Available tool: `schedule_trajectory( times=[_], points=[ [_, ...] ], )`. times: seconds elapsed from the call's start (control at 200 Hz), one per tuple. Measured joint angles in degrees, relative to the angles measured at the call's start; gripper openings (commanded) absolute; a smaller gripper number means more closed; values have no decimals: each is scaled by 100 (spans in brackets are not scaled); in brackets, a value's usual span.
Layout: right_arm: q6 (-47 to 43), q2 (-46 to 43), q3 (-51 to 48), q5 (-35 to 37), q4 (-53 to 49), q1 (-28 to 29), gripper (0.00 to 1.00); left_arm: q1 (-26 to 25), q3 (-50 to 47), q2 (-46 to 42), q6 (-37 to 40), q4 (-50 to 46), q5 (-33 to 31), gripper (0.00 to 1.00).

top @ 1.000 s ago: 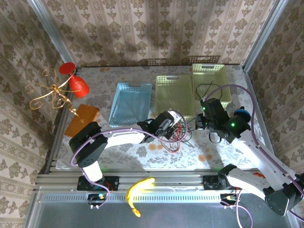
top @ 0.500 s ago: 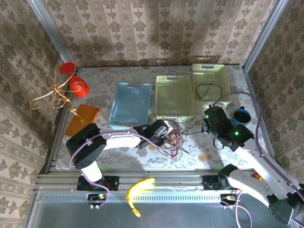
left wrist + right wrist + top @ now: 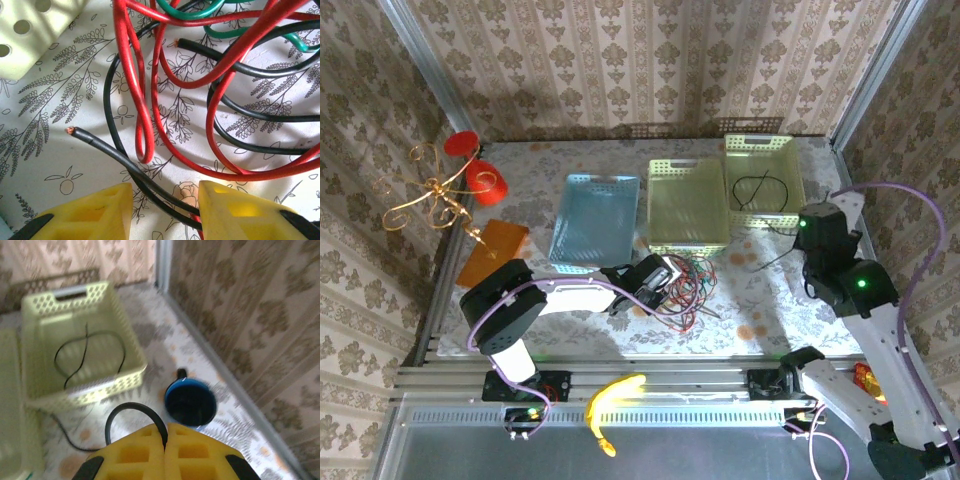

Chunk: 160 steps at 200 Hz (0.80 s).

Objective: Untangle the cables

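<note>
The right hand [image 3: 165, 431] is closed on a black cable [image 3: 125, 407], which arches out from between its yellow fingers and drops away to its left over the counter [image 3: 165, 355]. The left hand [image 3: 165, 194] stands with its fingers parted at the tangle [image 3: 685, 288]. A black strand [image 3: 100, 146] runs through the gap unpinched, the red cable [image 3: 145, 152] loops just ahead, and the green cable [image 3: 192, 14] lies farther ahead. The step looks to be carrying the black one, already clear of the knot, to the right-hand yellow basket. To do it well, the right hand should carry it high over the basket and let it down inside. The left hand need neither pin the red loops nor clamp the strand in its gap, since the right hand's cable is already free of the heap. Red crosses over black in several places, so a snatch at the left hand's strand would likely drag the whole heap along. The left wrist view gives these crossings and a bare copper end [image 3: 70, 131] ahead and left of the fingers, too fine for the overhead. That strand is not the one the right hand grips. The overhead gives a thin black line from the right hand, ending short of the heap. The right wrist view adds a separate black loop [image 3: 86, 342] lying in the yellow basket [image 3: 85, 390] ahead and left of that hand, and a blue cup [image 3: 190, 402] just ahead.
</note>
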Motion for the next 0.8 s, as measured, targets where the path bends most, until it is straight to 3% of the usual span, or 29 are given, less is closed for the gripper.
schedule_trajectory(
  times=[0.275, 0.6, 0.8],
  points=[
    [-763, 203, 697, 153, 761, -151, 0, 0, -2, 50, -4, 24, 0, 41],
    [-1012, 2181, 857, 155, 1882, -269, 0, 0, 2, 50, 0, 42, -4, 44],
    [-925, 2433, 857, 282, 2328, -269, 0, 0, 2, 2, -2, 39, -7, 44]
  ],
)
